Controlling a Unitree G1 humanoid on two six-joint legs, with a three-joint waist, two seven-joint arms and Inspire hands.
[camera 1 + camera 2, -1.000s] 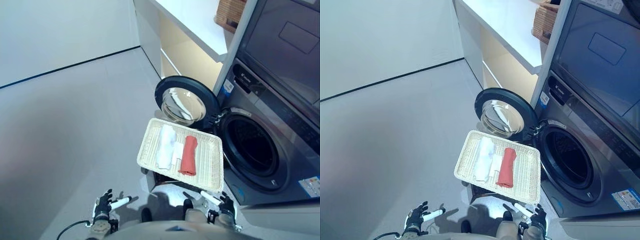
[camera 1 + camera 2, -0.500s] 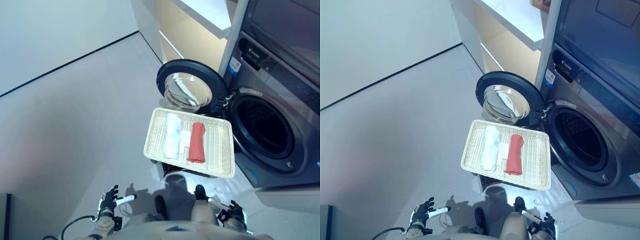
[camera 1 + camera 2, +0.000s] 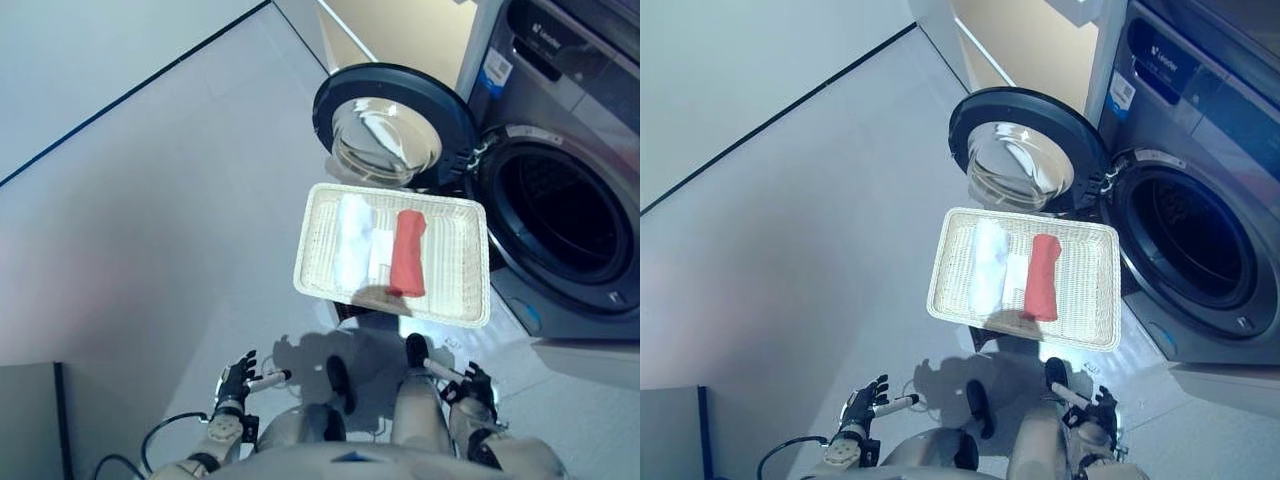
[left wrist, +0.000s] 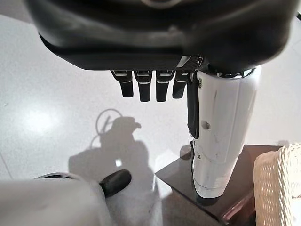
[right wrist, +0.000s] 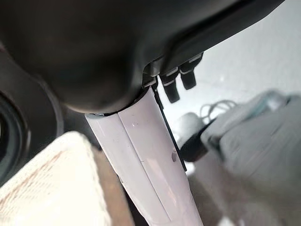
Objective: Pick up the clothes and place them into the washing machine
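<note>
Plainly, both hands are empty and low at the robot's sides: the left hand (image 3: 236, 381) sits at about 7 o'clock in the head views, the right hand (image 3: 470, 385) at about 5 o'clock. Each wrist view shows relaxed, uncurled fingers and a white-covered thumb sticking out, with nothing held.

Out from the hands, toward 12 o'clock, a shallow wicker tray (image 3: 452, 292) rests on a dark stand. On it lie the clothes: a white rolled cloth (image 3: 354, 232), a smaller white piece just beside it, and a red rolled cloth (image 3: 408, 252) on the side nearer the machine, all lengthwise and close together.

Beyond the tray, at about 2 o'clock, is the washing machine (image 3: 560, 215), its drum mouth dark; its round door (image 3: 392, 126) is swung wide at about 12 o'clock.

I judge the task barely begun, at the approach stage. Next, one hand should probably lift over the tray rim and close on a roll, likely the right hand on the red one, since the drum is on that side.
</note>
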